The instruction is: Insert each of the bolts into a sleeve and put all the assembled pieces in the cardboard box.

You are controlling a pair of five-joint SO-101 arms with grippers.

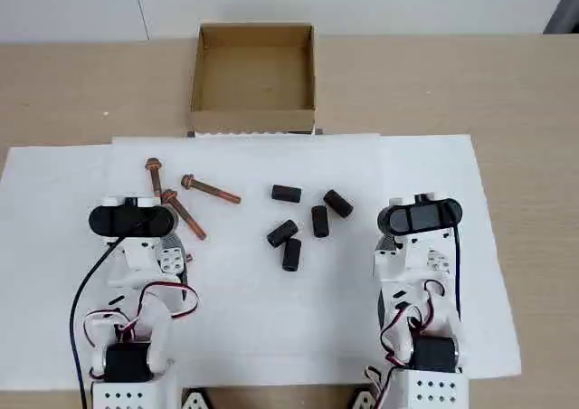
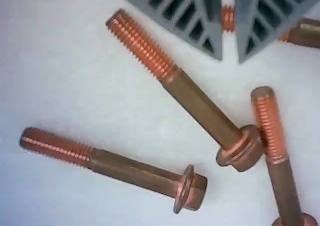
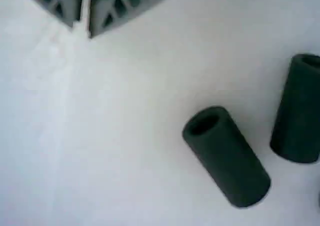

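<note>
**High view.** Showed the cardboard box (image 1: pixel 253 119) at the far edge of the table (image 1: pixel 507 83), just beyond the far edge of a white sheet (image 1: pixel 425 273). Showed three bolts (image 1: pixel 210 189) lying flat toward the sheet's far-left corner and five black sleeves (image 1: pixel 286 193) scattered near its middle, well apart from the bolts. Placed the left arm (image 1: pixel 131 221) just beside the bolts and the right arm (image 1: pixel 419 216) near the sleeves, toward the sheet's right edge.

**Left wrist view.** Showed the left gripper (image 2: pixel 229 58) above the sheet, grey jaws drawn together to a narrow slit and pinching nothing. Revealed a threaded bolt end through that slit. Showed one bolt (image 2: pixel 200 103) with its flanged head against the threads of a second, and a third lying apart.

**Right wrist view.** Showed the right gripper (image 3: pixel 82 31) over bare sheet, jaws pressed together around nothing. Showed one sleeve (image 3: pixel 227 156) on its side, bore visible, with another just beside it.
</note>
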